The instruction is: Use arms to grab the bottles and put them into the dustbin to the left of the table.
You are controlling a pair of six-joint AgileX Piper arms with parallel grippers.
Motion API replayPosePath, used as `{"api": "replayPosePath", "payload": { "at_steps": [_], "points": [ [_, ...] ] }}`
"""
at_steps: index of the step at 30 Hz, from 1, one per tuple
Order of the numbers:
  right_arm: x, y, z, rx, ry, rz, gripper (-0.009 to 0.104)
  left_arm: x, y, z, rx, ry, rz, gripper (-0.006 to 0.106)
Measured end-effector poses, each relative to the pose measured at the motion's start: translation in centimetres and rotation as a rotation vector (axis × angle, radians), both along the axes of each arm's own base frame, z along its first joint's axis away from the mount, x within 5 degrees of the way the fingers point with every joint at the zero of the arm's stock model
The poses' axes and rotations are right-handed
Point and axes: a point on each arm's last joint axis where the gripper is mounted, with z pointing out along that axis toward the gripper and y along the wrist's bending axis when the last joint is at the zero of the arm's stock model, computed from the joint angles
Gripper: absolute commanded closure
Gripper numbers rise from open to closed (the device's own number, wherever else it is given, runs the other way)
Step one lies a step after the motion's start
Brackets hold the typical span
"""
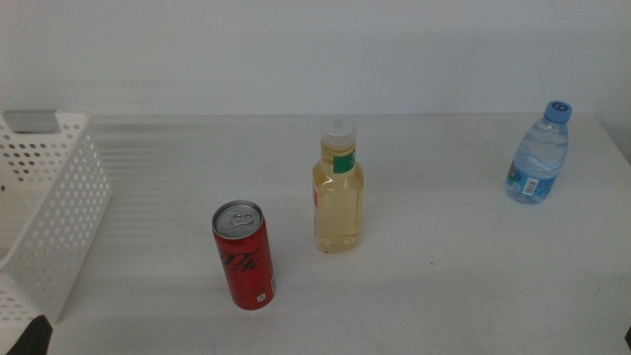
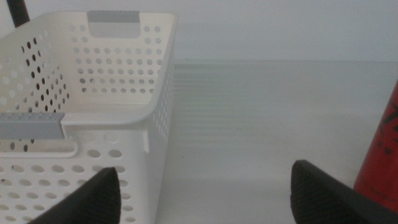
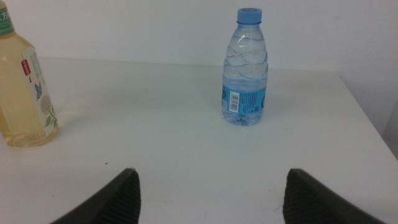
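The can [image 1: 244, 255] stands nearest, the yellow bottle [image 1: 338, 187] just behind it, the water bottle [image 1: 538, 154] far right. All three stand on the table [image 1: 444, 286]; the bin [image 1: 49, 207] at left looks empty, though its floor is partly hidden. Nothing is binned yet. Left gripper [image 2: 199, 193] and right gripper [image 3: 208, 196] both gape wide, holding nothing.

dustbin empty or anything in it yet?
Looks empty: the left wrist view shows bare inside walls of the dustbin; its floor is hidden. All three drinks stand on the table.
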Motion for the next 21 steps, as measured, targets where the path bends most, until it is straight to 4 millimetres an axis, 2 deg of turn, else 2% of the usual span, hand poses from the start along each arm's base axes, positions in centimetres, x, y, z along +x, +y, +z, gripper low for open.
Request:
{"api": "replayPosePath", "payload": {
  "at_steps": [12,15,21],
  "points": [
    [0.0,0.0,0.0,0.000,0.000,0.000,0.035,0.2,0.0,0.6,0.000,-0.063,0.001,0.010],
    [0.0,0.0,0.0,0.000,0.000,0.000,0.035,0.8,-0.1,1.1,-0.013,-0.085,-0.019,0.010],
    [0.0,0.0,0.0,0.000,0.000,0.000,0.035,2.9,-1.5,1.6,-0.024,-0.095,-0.174,0.010]
  ]
}}
